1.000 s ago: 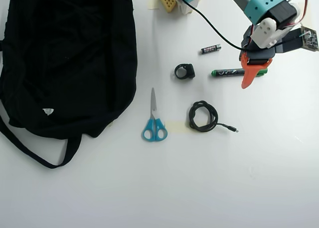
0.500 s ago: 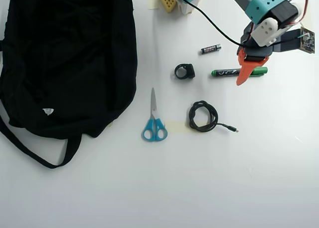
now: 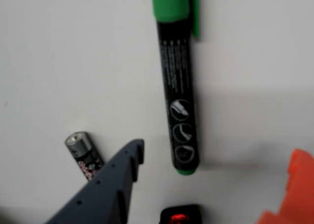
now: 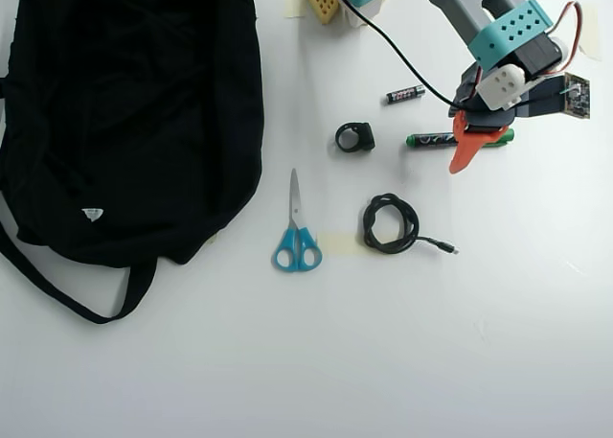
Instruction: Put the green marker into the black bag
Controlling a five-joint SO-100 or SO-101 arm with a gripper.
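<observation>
The green marker (image 3: pixel 179 87) lies on the white table, green cap at the top of the wrist view and green tip end at the bottom. My gripper (image 3: pixel 218 153) is open and hovers over it: the grey finger (image 3: pixel 122 170) is to its left, the orange finger (image 3: pixel 294 189) to its right, neither touching. In the overhead view the marker (image 4: pixel 436 140) lies under the gripper (image 4: pixel 466 126) at upper right, partly hidden by the orange finger. The black bag (image 4: pixel 124 112) fills the left side, far from the gripper.
A small black battery (image 3: pixel 84 155) (image 4: pixel 405 94) lies beside the grey finger. A black ring-shaped gadget (image 4: pixel 354 136) with a red light (image 3: pixel 180 215) sits left of the marker. Blue-handled scissors (image 4: pixel 297 232) and a coiled black cable (image 4: pixel 390 222) lie mid-table. The bag's strap (image 4: pixel 57 285) trails at lower left.
</observation>
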